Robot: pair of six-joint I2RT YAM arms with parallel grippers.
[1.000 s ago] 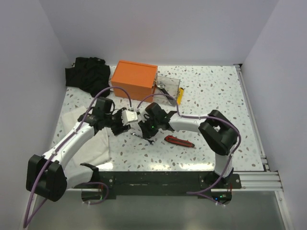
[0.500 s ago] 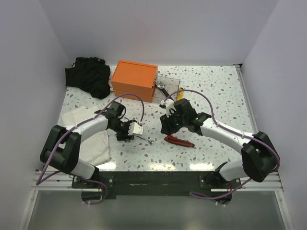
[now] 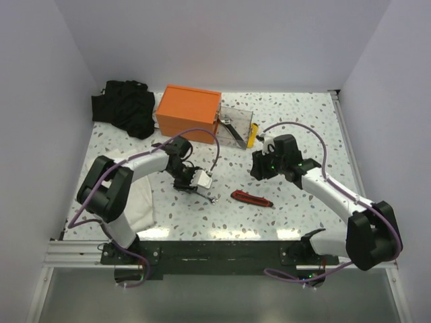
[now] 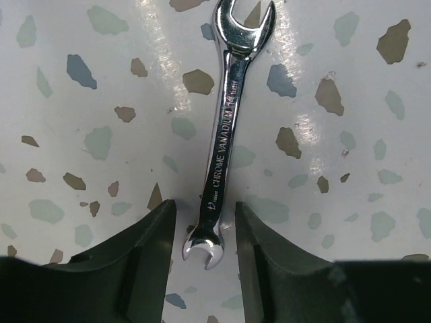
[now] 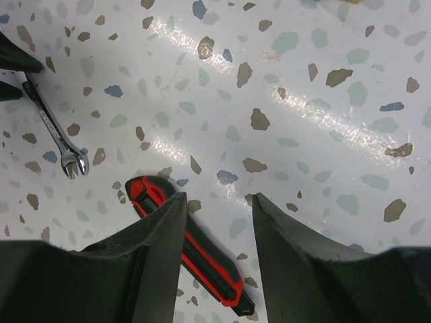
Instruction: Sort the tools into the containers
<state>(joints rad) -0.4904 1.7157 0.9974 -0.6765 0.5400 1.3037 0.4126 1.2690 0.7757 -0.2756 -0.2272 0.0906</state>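
A small silver wrench (image 4: 227, 121) lies flat on the speckled table; it also shows in the top view (image 3: 214, 199) and the right wrist view (image 5: 57, 131). My left gripper (image 4: 202, 210) is open and low, with its jaws on either side of the wrench's near end (image 3: 209, 190). A red-and-black utility knife (image 3: 252, 198) lies right of the wrench. My right gripper (image 5: 219, 202) is open and empty above the table, and its left finger covers part of the knife (image 5: 215, 276). In the top view it (image 3: 256, 167) hovers behind the knife. A clear tray (image 3: 244, 116) beside the orange box (image 3: 188, 113) holds a tool (image 3: 229, 125).
A slim yellow knife (image 3: 251, 138) lies at the tray's right end. A black cloth bundle (image 3: 124, 106) sits at the back left. A white cloth (image 3: 131, 202) lies under the left arm. A rail (image 3: 350, 155) runs along the table's right edge.
My left gripper has swung right and come down around the wrench's end. My right arm has moved right and back, away from the middle of the table.
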